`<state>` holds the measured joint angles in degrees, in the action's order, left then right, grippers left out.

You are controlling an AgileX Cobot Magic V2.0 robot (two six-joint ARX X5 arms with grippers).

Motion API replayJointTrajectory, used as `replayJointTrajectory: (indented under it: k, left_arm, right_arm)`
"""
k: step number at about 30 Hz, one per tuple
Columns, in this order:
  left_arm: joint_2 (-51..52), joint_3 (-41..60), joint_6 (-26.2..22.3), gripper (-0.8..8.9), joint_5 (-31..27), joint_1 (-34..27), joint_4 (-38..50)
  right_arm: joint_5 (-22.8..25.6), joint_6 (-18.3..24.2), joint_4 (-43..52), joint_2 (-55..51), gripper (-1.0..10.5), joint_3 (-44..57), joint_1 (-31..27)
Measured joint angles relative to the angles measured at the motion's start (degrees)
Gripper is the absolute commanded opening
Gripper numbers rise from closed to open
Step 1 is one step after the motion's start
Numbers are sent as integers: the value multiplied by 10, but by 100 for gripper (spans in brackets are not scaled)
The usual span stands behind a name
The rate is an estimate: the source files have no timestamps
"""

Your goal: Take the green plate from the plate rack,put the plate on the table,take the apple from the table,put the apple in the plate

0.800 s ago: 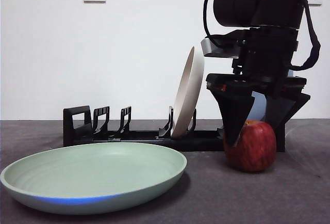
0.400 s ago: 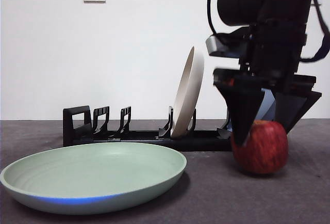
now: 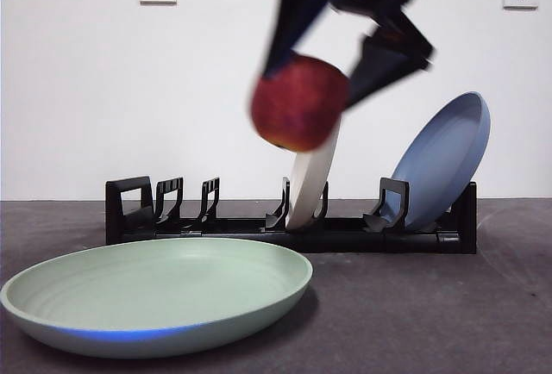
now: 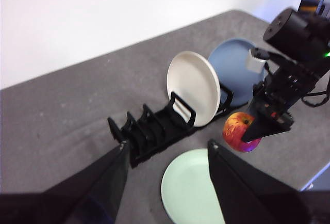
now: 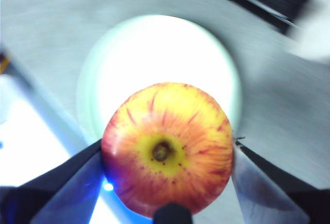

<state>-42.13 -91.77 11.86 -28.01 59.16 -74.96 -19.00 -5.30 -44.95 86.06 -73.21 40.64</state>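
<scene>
Red and streaked, the apple (image 3: 299, 102) is riding high above the table (image 3: 431, 322), pinched between the right gripper (image 5: 167, 154) jaws in front of the plate rack (image 3: 293, 223). Below lies the green plate (image 3: 159, 292), flat and waiting. The left gripper (image 4: 165, 177) is hanging back, jaws spread. Lowering centred over the plate before releasing looks wise, as the apple could roll.

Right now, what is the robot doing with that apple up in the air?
The right gripper has its jaws shut on the apple and holds it in the air in front of the plate rack. The green plate lies flat on the table with nothing in it. A white plate and a blue plate stand in the rack. The left gripper waits open, high above the table.
</scene>
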Motion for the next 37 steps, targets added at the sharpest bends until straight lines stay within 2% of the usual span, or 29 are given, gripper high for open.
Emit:
replayJointTrajectory:
  k: [3,8,13,25,37]
  left_arm:
    - [0,0,6,259,2,0,-10]
    - [0,0,9,259,14,0,-10]
    - [0,0,9,259,14,0,-10]
    - [0,0,9,259,29,0,-10]
    - [0,0,9,259,40,0,-10]
  right_arm:
    - [19,-5,14,0,-12,-16,45]
    - [80,-15,34,0,-12,-32,110]
    - [114,-19,47,7,-12,-33,142]
    - [135,-22,109,110,-12,-33,152]
    - [161,-22,112,204,-12,-33,152]
